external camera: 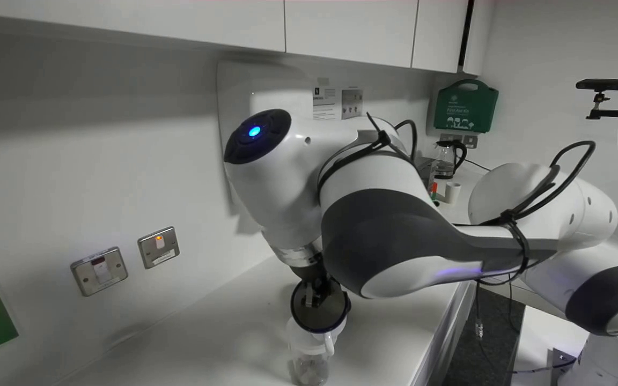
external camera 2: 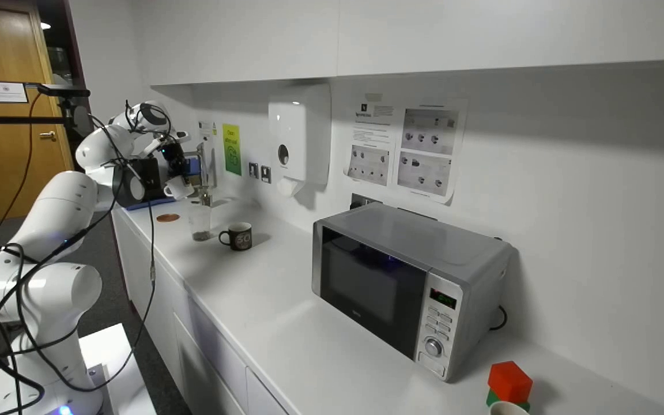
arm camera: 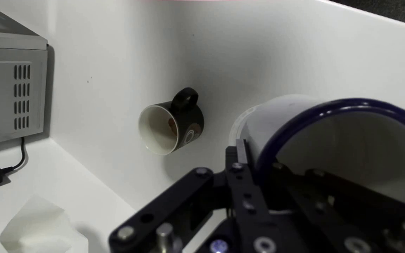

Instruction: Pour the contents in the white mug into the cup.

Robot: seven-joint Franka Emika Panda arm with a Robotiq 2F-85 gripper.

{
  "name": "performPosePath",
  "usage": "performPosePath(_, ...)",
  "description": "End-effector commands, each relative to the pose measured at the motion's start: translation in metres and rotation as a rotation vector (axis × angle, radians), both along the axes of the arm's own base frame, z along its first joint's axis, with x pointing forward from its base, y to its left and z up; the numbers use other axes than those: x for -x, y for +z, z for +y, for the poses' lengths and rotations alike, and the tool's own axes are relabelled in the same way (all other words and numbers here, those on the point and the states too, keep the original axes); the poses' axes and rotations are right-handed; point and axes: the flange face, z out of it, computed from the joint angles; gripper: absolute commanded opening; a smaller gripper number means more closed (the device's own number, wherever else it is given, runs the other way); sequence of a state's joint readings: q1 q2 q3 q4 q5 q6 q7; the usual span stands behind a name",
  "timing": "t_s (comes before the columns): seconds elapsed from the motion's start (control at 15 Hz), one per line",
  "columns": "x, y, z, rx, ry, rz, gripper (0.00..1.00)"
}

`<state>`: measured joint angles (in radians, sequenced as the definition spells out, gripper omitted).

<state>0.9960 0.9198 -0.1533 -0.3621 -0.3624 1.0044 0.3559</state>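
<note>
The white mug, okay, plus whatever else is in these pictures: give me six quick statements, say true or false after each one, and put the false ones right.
1. The gripper is closed on the white mug. True.
2. The white mug's rim is bright red. False: it is dark blue.
3. The cup and the dark mug are both on the counter. True.
4. The white mug is resting on the counter. False: the gripper holds it up off the counter.
5. The microwave has a green-lit display. True.
6. The dark mug is lying on its side. False: it stands upright.
</note>
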Motion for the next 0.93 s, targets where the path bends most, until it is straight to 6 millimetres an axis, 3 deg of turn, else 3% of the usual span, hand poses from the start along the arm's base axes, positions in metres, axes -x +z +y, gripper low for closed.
performPosePath(0.0, -0.004, 0.004, -0.004, -0.027, -0.019, 0.008, 0.01)
performPosePath(0.87, -0.03, 0.005, -0.03, -0.131, -0.18, 0.047, 0.01)
